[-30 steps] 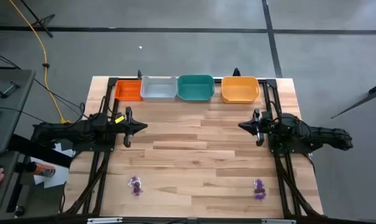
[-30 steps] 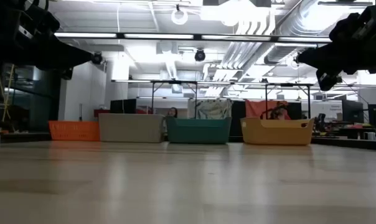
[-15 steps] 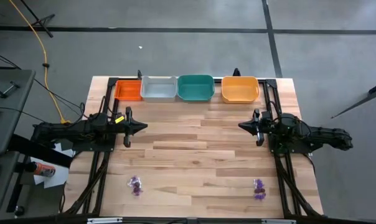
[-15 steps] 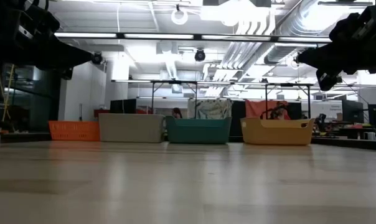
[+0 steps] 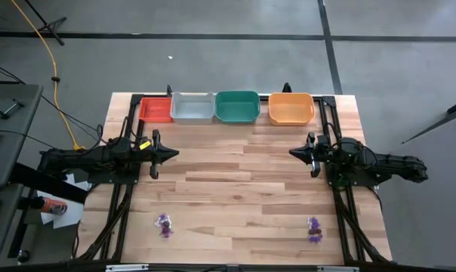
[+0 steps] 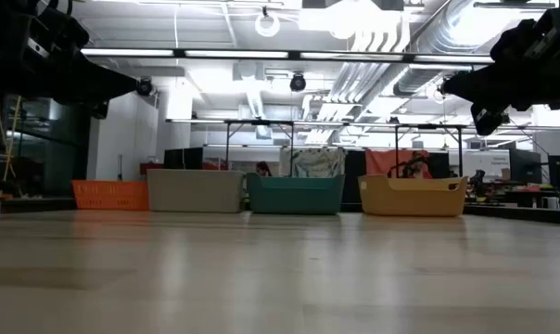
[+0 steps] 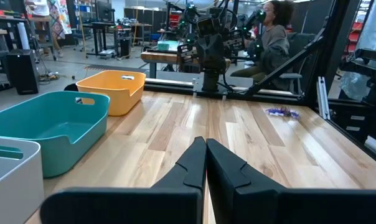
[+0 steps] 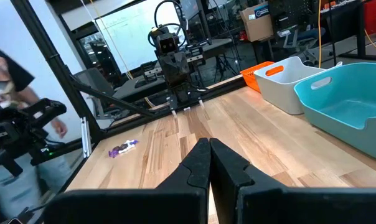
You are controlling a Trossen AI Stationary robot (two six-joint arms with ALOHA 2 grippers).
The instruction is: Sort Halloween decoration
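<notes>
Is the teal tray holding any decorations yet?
Empty: the teal tray shows only bare floor in the high and left wrist views; purple trinkets lie on the table.

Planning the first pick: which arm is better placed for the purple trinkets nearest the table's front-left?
Left. Its end effector hangs on that side, shut, nearer that purple cluster; the right end effector sits across the table.

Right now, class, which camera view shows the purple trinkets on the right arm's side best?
The high view: that purple cluster lies fully visible near the table's front edge. The left wrist view shows it low and far off. The right wrist view shows only the other cluster; the low view shows none.
</notes>
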